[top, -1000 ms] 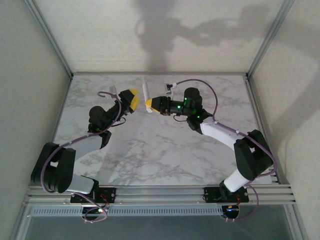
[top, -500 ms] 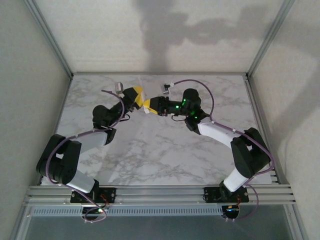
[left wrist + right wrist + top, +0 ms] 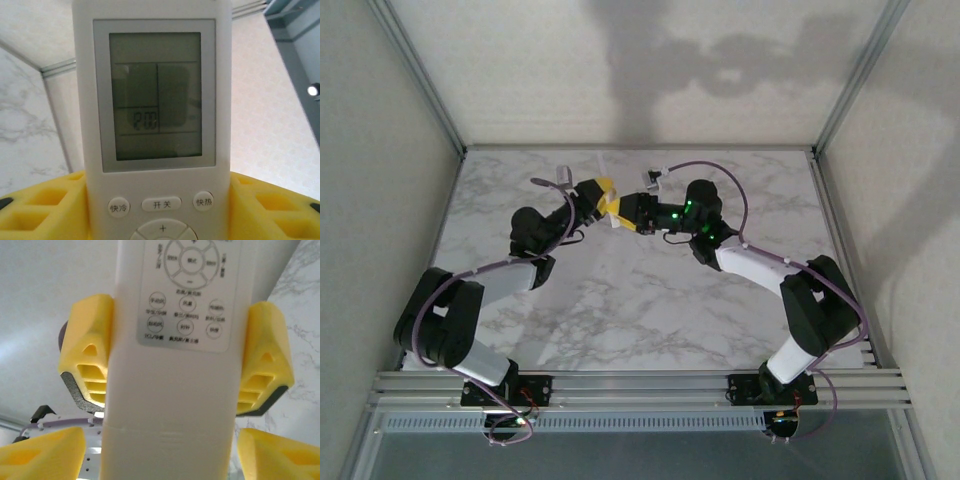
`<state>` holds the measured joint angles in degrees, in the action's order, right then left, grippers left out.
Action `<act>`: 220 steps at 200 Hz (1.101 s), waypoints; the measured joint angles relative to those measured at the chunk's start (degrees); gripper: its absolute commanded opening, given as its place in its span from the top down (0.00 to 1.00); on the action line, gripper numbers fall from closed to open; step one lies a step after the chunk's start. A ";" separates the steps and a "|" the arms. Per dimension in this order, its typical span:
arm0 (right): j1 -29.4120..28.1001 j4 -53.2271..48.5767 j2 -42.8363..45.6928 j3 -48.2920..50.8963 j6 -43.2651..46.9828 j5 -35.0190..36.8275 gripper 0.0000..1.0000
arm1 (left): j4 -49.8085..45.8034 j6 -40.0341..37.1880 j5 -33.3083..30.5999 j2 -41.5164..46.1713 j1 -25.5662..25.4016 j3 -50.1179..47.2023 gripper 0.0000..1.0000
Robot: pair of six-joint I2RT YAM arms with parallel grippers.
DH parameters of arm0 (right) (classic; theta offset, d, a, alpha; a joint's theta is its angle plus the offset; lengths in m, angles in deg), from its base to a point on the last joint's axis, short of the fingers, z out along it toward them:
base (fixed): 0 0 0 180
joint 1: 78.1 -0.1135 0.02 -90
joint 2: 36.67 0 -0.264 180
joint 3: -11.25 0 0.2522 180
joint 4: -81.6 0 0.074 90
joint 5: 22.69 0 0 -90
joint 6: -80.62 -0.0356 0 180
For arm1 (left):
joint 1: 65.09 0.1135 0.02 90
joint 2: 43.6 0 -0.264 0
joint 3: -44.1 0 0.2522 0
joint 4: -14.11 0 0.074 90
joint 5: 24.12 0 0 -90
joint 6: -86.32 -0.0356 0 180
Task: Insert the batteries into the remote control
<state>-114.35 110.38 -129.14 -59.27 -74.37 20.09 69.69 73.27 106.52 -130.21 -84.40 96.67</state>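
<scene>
Here, left gripper (image 3: 159, 202) pinches the remote control (image 3: 152, 100) — right gripper (image 3: 161, 454) spread; a weak pinch could drop it onto the desk (image 3: 650, 290).

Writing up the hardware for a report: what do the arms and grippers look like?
The left arm and right arm have black joints, white link shells and looping purple cables. Green lights glow near the right wrist. The left gripper and right gripper carry yellow fingers with ribbed hollows.
</scene>
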 measured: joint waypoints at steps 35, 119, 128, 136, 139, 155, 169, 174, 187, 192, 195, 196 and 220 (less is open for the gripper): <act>1.27 -7.04 4.13 3.63 4.17 3.43 0.06 | -14.60 -8.37 -2.71 2.54 -0.02 1.79 0.44; 7.61 -33.90 24.30 12.79 20.81 23.56 0.01 | -54.34 -28.17 -22.64 -3.06 -6.10 14.14 0.44; 7.67 -36.20 25.51 13.31 22.10 25.51 0.01 | -57.61 -29.53 -25.29 -5.42 -7.54 15.98 0.43; 7.67 -38.07 26.58 13.81 23.23 27.41 0.01 | -60.50 -30.60 -27.41 -7.39 -8.66 17.49 0.42; 7.67 -38.69 26.97 13.99 23.63 28.11 0.01 | -61.57 -30.95 -28.22 -8.07 -9.05 18.10 0.42; 7.74 -41.86 29.57 15.41 25.55 31.91 0.01 | -66.75 -32.59 -32.15 -12.02 -11.06 21.05 0.42; 7.87 -43.80 31.87 16.74 26.93 34.99 0.01 | -71.23 -33.86 -35.60 -15.04 -12.61 23.71 0.42; 7.89 -44.30 32.63 17.22 27.32 36.06 0.01 | -72.74 -34.23 -36.74 -15.89 -13.07 24.70 0.43; 8.00 -45.75 34.47 18.40 28.48 38.66 0.01 | -76.61 -35.30 -40.00 -18.75 -14.32 27.82 0.42; 8.04 -46.14 35.01 18.75 28.87 39.41 0.01 | -77.94 -35.69 -41.22 -19.85 -14.78 29.03 0.41; 8.04 -46.45 35.26 18.93 29.05 39.82 0.01 | -78.90 -35.91 -41.97 -20.59 -15.06 29.90 0.42; 8.07 -46.58 35.39 19.02 29.16 39.95 0.01 | -79.08 -35.98 -42.12 -20.76 -15.13 30.08 0.42; 8.28 -47.45 36.70 20.44 30.47 42.56 0.01 | -83.69 -37.20 -46.12 -25.66 -16.50 35.01 0.42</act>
<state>-106.07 62.93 -92.44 -38.83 -43.91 62.65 -14.00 36.07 60.40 -155.87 -100.91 131.68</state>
